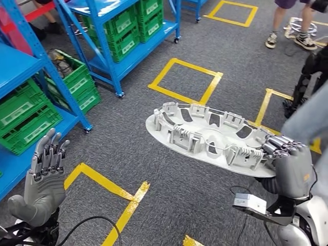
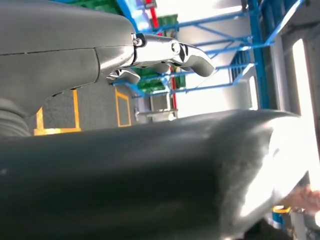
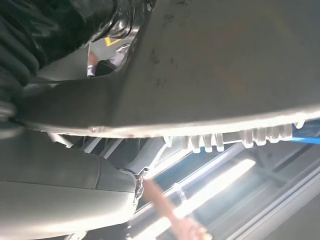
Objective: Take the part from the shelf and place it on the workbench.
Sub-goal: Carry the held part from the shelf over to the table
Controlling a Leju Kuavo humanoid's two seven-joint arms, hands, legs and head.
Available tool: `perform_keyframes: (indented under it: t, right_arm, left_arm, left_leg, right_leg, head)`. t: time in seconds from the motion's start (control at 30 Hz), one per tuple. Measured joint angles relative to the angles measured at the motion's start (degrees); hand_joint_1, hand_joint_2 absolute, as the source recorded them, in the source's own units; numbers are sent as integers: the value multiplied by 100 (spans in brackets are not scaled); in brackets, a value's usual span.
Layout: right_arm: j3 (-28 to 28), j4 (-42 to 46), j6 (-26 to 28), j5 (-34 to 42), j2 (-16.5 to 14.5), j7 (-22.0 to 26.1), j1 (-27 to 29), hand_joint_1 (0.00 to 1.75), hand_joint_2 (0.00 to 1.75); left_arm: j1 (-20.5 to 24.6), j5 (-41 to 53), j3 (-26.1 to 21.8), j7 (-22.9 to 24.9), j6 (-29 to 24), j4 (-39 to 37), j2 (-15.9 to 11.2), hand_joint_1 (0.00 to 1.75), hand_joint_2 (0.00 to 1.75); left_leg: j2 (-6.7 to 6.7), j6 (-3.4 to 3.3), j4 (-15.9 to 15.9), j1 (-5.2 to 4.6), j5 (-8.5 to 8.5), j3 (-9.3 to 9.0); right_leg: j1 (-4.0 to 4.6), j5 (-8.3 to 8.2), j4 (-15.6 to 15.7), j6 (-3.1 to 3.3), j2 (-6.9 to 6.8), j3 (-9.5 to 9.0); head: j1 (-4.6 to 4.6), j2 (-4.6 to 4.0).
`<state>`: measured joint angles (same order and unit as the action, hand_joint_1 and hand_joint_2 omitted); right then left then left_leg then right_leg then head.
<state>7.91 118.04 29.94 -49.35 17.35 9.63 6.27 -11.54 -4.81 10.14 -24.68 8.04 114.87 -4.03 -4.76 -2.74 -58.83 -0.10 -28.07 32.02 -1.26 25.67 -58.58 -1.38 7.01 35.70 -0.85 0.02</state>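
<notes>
Part off the shelf — right hand [image 1: 288, 154] grips the grey ribbed part [image 1: 208, 136] at 3 o'clock; left hand [image 1: 46, 174] spread, holding nothing; worktop placement remains.

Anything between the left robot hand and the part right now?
Only floor, in the head view: grey carpet and a yellow tape line between the left robot hand and the part, which the right robot hand holds.

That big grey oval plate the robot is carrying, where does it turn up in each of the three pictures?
Head view: the grey part lies flat at centre-right, its end held by the right hand.
Left wrist view: I cannot tell it apart there.
Right wrist view: its underside spans the picture, close to the camera.
Shared landmark: the blue shelving, also at.
</notes>
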Motion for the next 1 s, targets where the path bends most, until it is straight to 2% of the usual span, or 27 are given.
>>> perform_keyframes:
  t: [0.03, 0.07, 0.1, 0.17, 0.2, 0.23, 0.27, 0.3, 0.33, 0.4, 0.43, 0.47, 0.53, 0.57, 0.63, 0.7, 0.73, 0.77, 0.8, 0.83, 0.9, 0.93, 1.0]
  right_arm:
    - [-2, 1, 0, -1, 1, 0, 6, 175, 175]
    - [-4, 1, 0, -1, 1, 0, 16, 175, 175]
    - [-6, 0, 0, -1, 2, 1, 18, 175, 175]
    - [-2, -1, 0, 4, 2, 2, 10, 175, 175]
    - [2, -2, 0, 7, 2, 3, 1, 175, 175]
    - [5, -3, 0, 8, 2, 3, -1, 175, 175]
    - [7, -5, -1, 8, 2, 3, 2, 175, 175]
    - [7, -7, -1, 7, 2, 3, 6, 175, 175]
    - [7, -8, -2, 7, 2, 3, 9, 175, 175]
    - [5, -9, -2, 8, 2, 1, 5, 175, 175]
    - [2, -9, -1, 10, 2, 0, 0, 175, 175]
    - [-1, -12, -1, 10, 2, -1, -2, 175, 175]
    - [-4, -17, 0, 7, 2, -2, 7, 175, 175]
    - [-4, -19, 0, 4, 2, -1, 14, 175, 175]
    - [-3, -17, 0, 2, 2, 0, 10, 175, 175]
    - [3, -17, 0, 2, 2, 1, 2, 175, 175]
    - [5, -17, 0, 2, 2, 1, 2, 175, 175]
    - [7, -17, -1, 1, 2, 1, 2, 175, 175]
    - [7, -17, -1, 1, 2, 1, 3, 175, 175]
    - [7, -17, -2, 1, 2, 1, 3, 175, 175]
    - [7, -17, -2, 1, 2, 1, 3, 175, 175]
    - [7, -17, -2, 1, 2, 1, -2, 175, 175]
    - [8, -19, -25, 26, 1, 15, -9, 175, 175]
  left_arm:
    - [7, 0, 0, -1, 0, 1, -1, 0, 0]
    - [13, 0, 0, 1, 0, 1, -1, 0, 0]
    - [17, 0, -1, -1, 0, 1, 0, 0, 0]
    - [13, -2, -4, 1, 0, -1, 0, 0, 0]
    - [7, -2, -5, 2, 1, -2, -1, 0, 0]
    - [2, -3, -6, 4, 1, -4, -1, 0, 0]
    - [-3, -2, -5, 5, 2, -7, -1, 0, 0]
    - [-4, -2, -5, 5, 2, -7, -1, 0, 0]
    - [-3, -2, -4, 5, 2, -8, -1, 0, 0]
    - [-1, -2, -5, 5, 2, -8, -1, 0, 0]
    - [0, -1, -5, 5, 2, -8, -2, 0, 0]
    - [3, -2, -5, 5, 2, -8, -2, 0, 0]
    - [9, 0, -3, 6, 2, -8, -3, 0, 0]
    - [15, 1, -1, 6, 2, -8, -3, 0, 0]
    - [19, 1, 1, 4, 2, -8, -3, 0, 0]
    - [9, 0, 2, 3, 2, -8, -5, 0, 0]
    - [2, 0, 2, 3, 2, -9, -8, 0, 0]
    - [-4, 0, 2, 3, 2, -9, -9, 0, 0]
    - [-7, 0, 2, 3, 2, -10, -10, 0, 0]
    - [-9, 0, 2, 3, 2, -10, -10, 0, 0]
    - [-6, 0, 2, 3, 2, -10, -11, 0, 0]
    - [-4, 0, 2, 3, 1, -9, -11, 0, 0]
    - [2, -2, 2, 10, -17, -8, -13, 0, 0]
  left_leg:
    - [69, -3, 58, 0, 6, -12]
    - [150, -1, 115, 10, 20, -30]
    - [230, 0, 170, 21, 42, -50]
    - [397, 0, 234, 29, 74, -74]
    - [474, -6, 235, 24, 77, -71]
    - [558, -4, 232, 20, 75, -66]
    - [637, -1, 230, 19, 72, -65]
    - [711, 8, 228, 19, 67, -66]
    - [783, 23, 221, 22, 57, -68]
    - [905, 80, 186, 12, 20, -71]
    - [953, 111, 160, -1, 1, -68]
    - [993, 137, 138, -16, -12, -67]
    - [1076, 167, 114, -24, -24, -72]
    - [1077, 186, 96, -12, -52, -76]
    - [887, 229, -164, 21, -264, 12]
    - [617, 250, -862, 38, -652, 308]
    - [556, 246, -1251, 36, -812, 484]
    - [532, 232, -1505, 31, -876, 603]
    - [522, 205, -1551, 23, -824, 631]
    - [507, 167, -1365, 10, -662, 551]
    - [396, 61, -601, -31, -242, 195]
    - [316, 15, -269, -52, -104, 46]
    - [224, -38, 42, -88, -42, -69]
  right_leg:
    - [-13, -21, 8, -44, 59, 29]
    - [-9, -15, -8, -74, 21, 70]
    - [4, 41, -83, -99, -103, 128]
    - [21, 338, -593, -139, -477, 391]
    - [17, 520, -971, -164, -598, 566]
    - [10, 652, -1314, -188, -651, 723]
    - [3, 689, -1503, -205, -675, 802]
    - [-2, 626, -1474, -219, -695, 771]
    - [-5, 473, -1208, -227, -733, 614]
    - [8, 193, -410, -219, -913, 147]
    - [21, 119, -124, -181, -971, -23]
    - [36, 107, 9, -137, -998, -101]
    - [52, 101, 9, -38, -895, -91]
    - [49, 94, 5, -4, -845, -82]
    - [39, 76, 9, 66, -744, -78]
    - [45, 67, 10, 114, -644, -71]
    - [56, 63, 10, 127, -589, -66]
    - [72, 58, 10, 136, -530, -62]
    - [88, 54, 9, 142, -470, -62]
    - [100, 51, 8, 146, -410, -66]
    - [109, 45, 8, 146, -308, -80]
    - [105, 37, 5, 133, -263, -73]
    - [70, 2, 2, 76, -184, -21]
  head:
    - [8, 0]
    - [5, 0]
    - [-12, 0]
    - [-48, 0]
    - [-66, 0]
    - [-69, 0]
    - [-71, 0]
    - [-73, 0]
    - [-73, 0]
    - [-76, 0]
    - [-73, 0]
    - [-68, 0]
    - [-62, 0]
    - [-62, 0]
    - [-55, 0]
    - [-46, 0]
    - [-47, 0]
    - [-47, 0]
    - [-48, 0]
    - [-49, 0]
    - [-52, 0]
    - [-53, 0]
    - [-41, 0]
